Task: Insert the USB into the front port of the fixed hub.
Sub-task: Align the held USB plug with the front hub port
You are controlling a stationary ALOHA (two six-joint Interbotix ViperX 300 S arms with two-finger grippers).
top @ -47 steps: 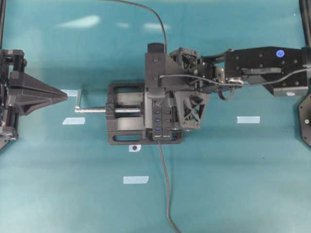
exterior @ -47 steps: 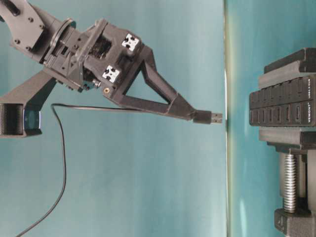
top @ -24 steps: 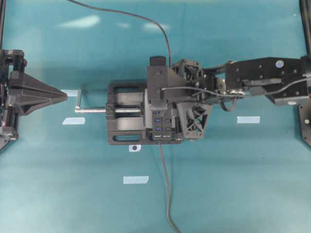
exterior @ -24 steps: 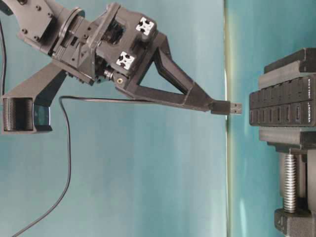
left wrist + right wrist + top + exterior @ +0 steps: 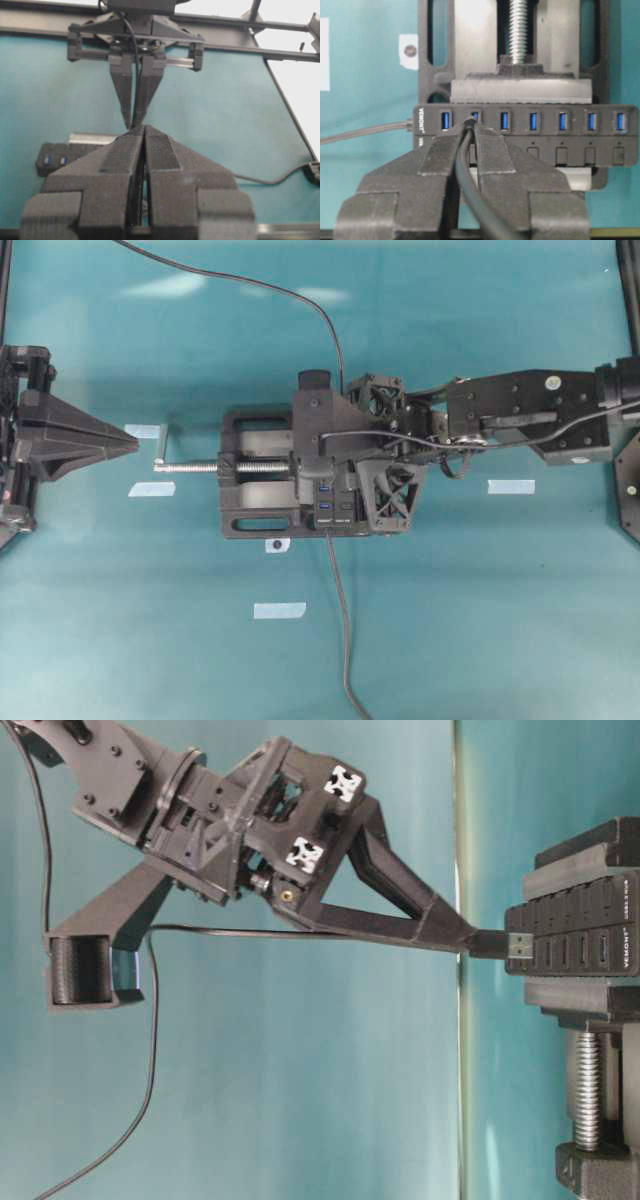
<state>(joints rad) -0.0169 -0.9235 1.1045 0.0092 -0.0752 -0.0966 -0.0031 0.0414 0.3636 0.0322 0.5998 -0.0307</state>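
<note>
The fixed hub [image 5: 530, 131], a black strip with a row of blue ports, sits clamped in a black vise [image 5: 520, 87]. My right gripper [image 5: 470, 124] is shut on the USB [image 5: 469, 121], whose thin black cable [image 5: 465, 175] runs back between the fingers. The plug's tip sits at the second port from the labelled end. In the table-level view the USB's whole metal plug shows in front of the hub [image 5: 580, 935]; it is not inserted. My left gripper [image 5: 132, 440] rests shut and empty at the far left, well away from the vise.
The vise [image 5: 255, 475] has a silver screw and crank handle [image 5: 162, 445] pointing at the left gripper. The hub's own thicker cable [image 5: 340, 620] trails toward the table's near edge. Pale tape marks [image 5: 279, 610] lie on the teal surface.
The right gripper has carried the USB across the gap to the hub, and the plug's tip is now close to the port row but still free of it. The left arm has not moved.
</note>
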